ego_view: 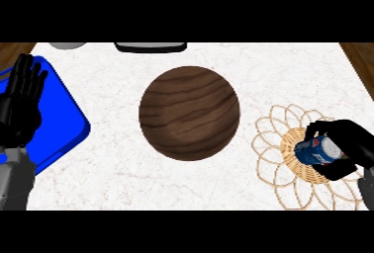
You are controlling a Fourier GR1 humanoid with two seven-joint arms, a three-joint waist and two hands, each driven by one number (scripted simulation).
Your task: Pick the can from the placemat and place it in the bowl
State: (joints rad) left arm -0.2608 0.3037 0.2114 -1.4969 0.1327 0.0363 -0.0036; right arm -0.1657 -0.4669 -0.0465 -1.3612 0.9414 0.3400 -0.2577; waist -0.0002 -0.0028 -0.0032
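Can (320,151) sits clasped inside right hand (349,143), above placemat (281,163).

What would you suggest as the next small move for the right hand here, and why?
Probably lift and carry leftward: the right hand is curled round the can, which is above the placemat, and the wooden bowl lies to its left. The left hand rests open at the view's left.
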